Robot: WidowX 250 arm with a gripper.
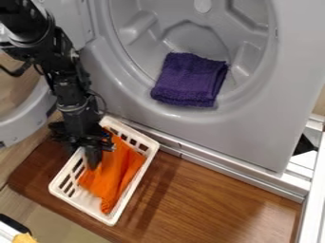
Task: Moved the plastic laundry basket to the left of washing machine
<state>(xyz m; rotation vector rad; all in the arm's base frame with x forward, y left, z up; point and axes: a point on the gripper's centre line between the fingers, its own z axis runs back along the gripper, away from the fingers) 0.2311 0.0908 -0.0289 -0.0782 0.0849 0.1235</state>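
- Camera view: the white slatted plastic laundry basket [132, 187], orange cloth [117, 173] inside, sits near left on the brown wooden board [209, 190], in front of the big grey washing machine [254, 128].
- Black two-finger gripper [94, 159] is down at the basket's left side; can't tell if it's clamped on.
- Imo it's mostly done: basket's leftish, maybe a small nudge and letting go remain.

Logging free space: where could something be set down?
Widest bare patch: the brown board, right of the basket and below the metal rail. A smaller one lies left of the basket. Crowded: inside the basket, where the gripper is by the orange cloth, and its upper end, near the rail.
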